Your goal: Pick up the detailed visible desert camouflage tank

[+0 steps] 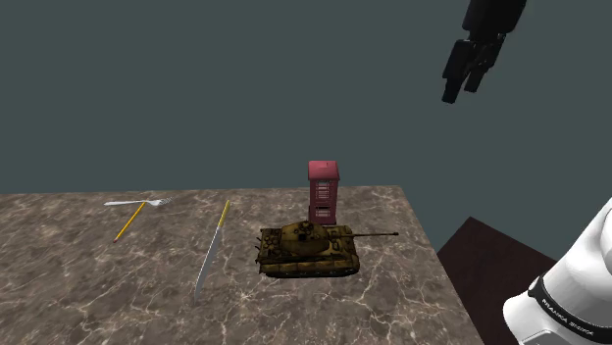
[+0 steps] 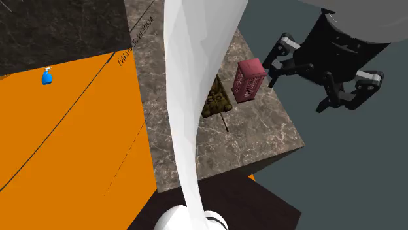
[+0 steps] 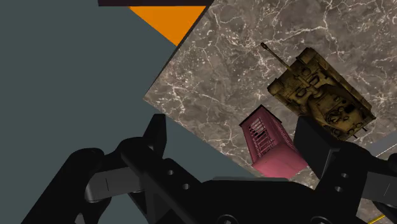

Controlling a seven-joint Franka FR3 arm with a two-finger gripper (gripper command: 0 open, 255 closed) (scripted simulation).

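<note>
The tank (image 1: 309,250) sits upright on the brown marbled surface (image 1: 98,284), a little right of centre in the lower half of the shoulder view. It is a small model blotched in sand, tan and dark brown. It has a low hull, a rounded turret with small fittings on top, and dark tracks along both sides. A long thin gun barrel points toward that view's right. Just behind it stands a tall dark-red box (image 1: 325,193) with latticed sides. In the second exterior view the tank (image 2: 216,98) lies at the middle of the frame, partly hidden by the white arm (image 2: 196,98), with the red box (image 2: 250,80) close beside it on the right and a narrow gap between them. In the shoulder view's upper right corner the black claw (image 1: 469,73) hangs high over the surface's far right edge, well apart from the tank. In the wrist view the claw (image 3: 234,143) is spread wide and holds nothing, with the tank (image 3: 321,95) and the red box (image 3: 270,146) far beyond its fingers. On the left of the shoulder view lie a pale fork (image 1: 137,202), a yellow pencil (image 1: 129,221) and a long thin rod (image 1: 211,250). A small blue spray bottle (image 2: 47,76) stands on the orange floor (image 2: 65,131) at the second exterior view's left.
</note>
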